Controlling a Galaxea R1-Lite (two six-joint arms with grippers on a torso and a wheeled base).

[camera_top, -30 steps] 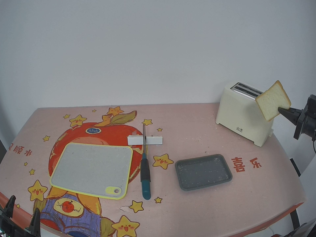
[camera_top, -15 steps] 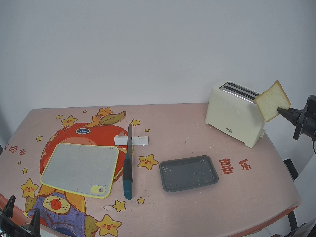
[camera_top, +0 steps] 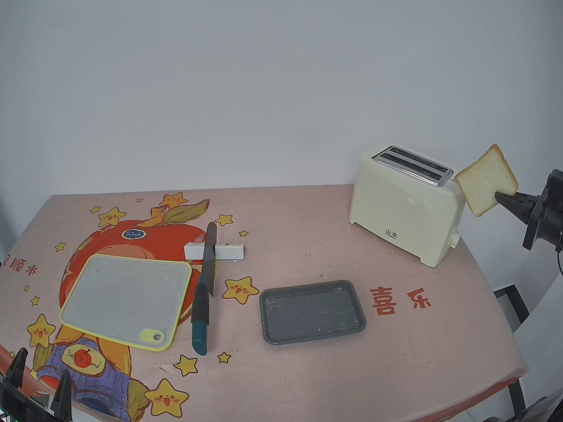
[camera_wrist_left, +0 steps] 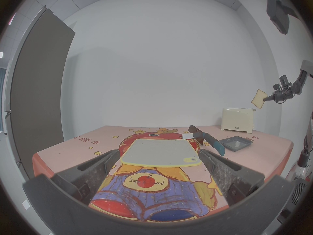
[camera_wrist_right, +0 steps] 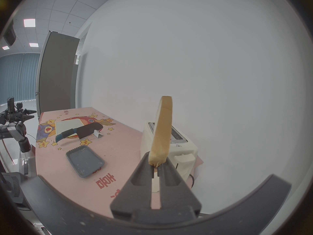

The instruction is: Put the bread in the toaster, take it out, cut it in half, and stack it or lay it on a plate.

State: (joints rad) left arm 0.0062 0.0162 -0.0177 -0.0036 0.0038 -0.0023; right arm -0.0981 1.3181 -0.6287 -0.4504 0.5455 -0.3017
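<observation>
Bread slice [camera_top: 485,180] in right hand's [camera_top: 497,193] tight grip, aloft just beside the toaster [camera_top: 404,206].

The head camera looks forward and down from high over the near edge of the table [camera_top: 352,370], with the toaster [camera_top: 404,203] at the far right and the cutting board [camera_top: 124,300], knife [camera_top: 201,309] and tray [camera_top: 311,313] left of the toaster. The left wrist camera sits low at the table corner farthest from the toaster and faces level across the cutting board toward the back wall, with the toaster off to the right. The right wrist camera hangs close by the toaster's right side, above its top, facing back along the table; all three views share toaster, tray, knife and cutting board.
</observation>
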